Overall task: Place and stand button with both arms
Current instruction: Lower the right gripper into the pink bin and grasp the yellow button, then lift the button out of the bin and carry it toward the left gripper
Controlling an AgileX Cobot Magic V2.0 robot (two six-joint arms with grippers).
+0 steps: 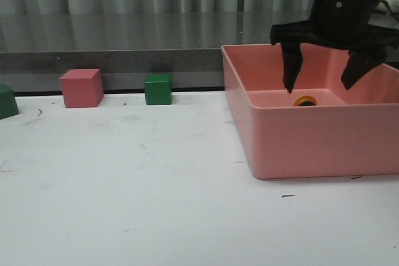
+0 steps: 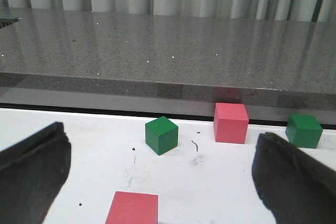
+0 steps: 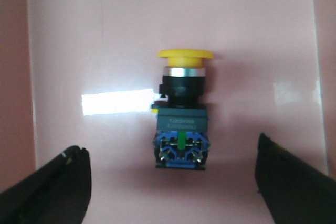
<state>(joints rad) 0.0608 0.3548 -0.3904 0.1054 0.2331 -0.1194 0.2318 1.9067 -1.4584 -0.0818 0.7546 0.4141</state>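
The button (image 3: 182, 109) lies on its side on the floor of the pink bin (image 1: 299, 144), with yellow cap, silver collar, black body and bluish base. In the front view its yellow cap (image 1: 305, 100) and a bit of its dark body show over the bin's front wall. My right gripper (image 1: 319, 85) hangs open above the bin, just over the button; in the right wrist view (image 3: 170, 192) its fingers stand wide apart either side of the button's base. My left gripper (image 2: 160, 182) is open and empty above the table; it is out of the front view.
A pink cube (image 1: 81, 88) and two green cubes (image 1: 158, 89) (image 1: 7, 101) stand along the table's back edge. The left wrist view shows two green cubes (image 2: 161, 135) (image 2: 304, 130) and two pink cubes (image 2: 231, 123) (image 2: 132, 209). A grey ledge (image 1: 112, 60) runs behind the table.
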